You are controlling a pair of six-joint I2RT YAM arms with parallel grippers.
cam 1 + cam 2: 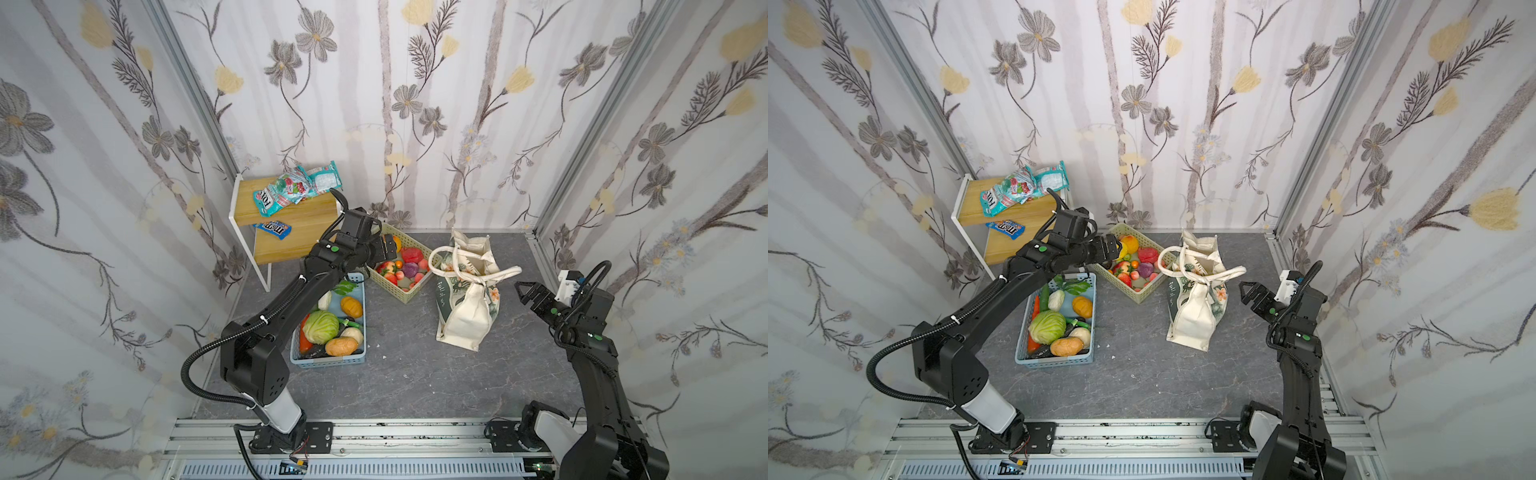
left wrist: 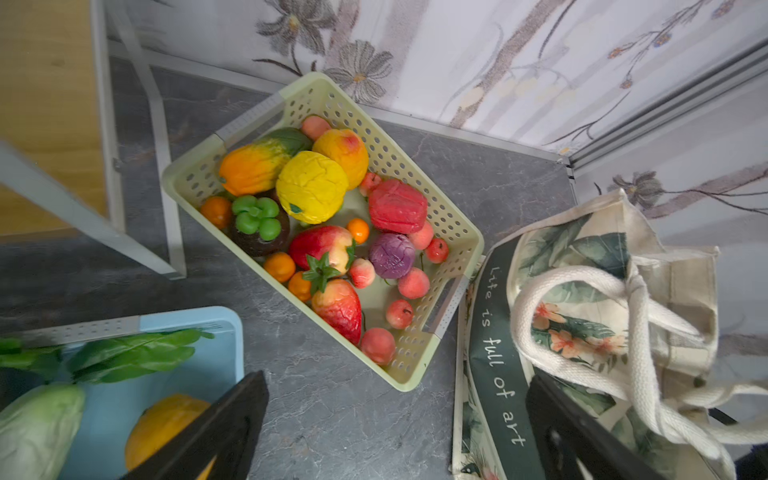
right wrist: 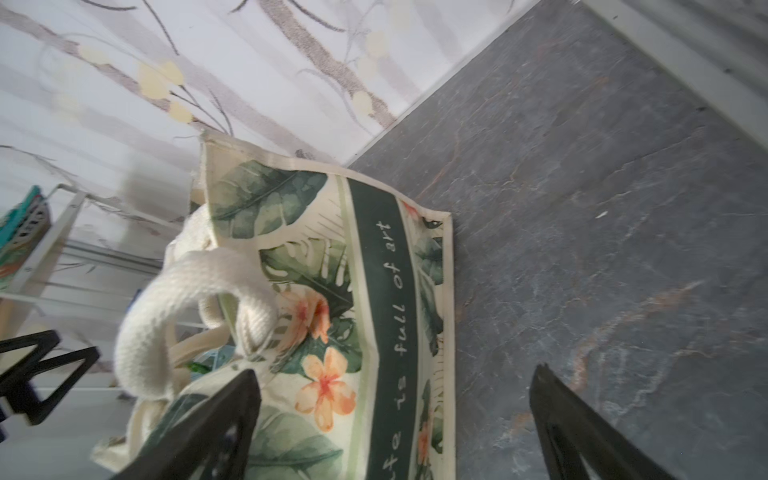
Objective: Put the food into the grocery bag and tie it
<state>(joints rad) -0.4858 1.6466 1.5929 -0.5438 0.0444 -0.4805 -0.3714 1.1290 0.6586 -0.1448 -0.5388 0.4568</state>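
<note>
Canvas grocery bag [image 1: 463, 309] stands slumped on the worktop [image 1: 415, 374], just beside the beige basket [image 1: 409, 293], mouth up. Its footprint's long axis runs away from the robot base, with the printed faces turned to either side. The strap handles [image 1: 484, 276] look crossed in a knot over the mouth. Probably light and floppy, so grab the woven straps, not the panels. Left end effector [image 2: 397, 376] and right end effector [image 3: 395, 370] are both spread wide and empty. Contents are mostly hidden.
</note>
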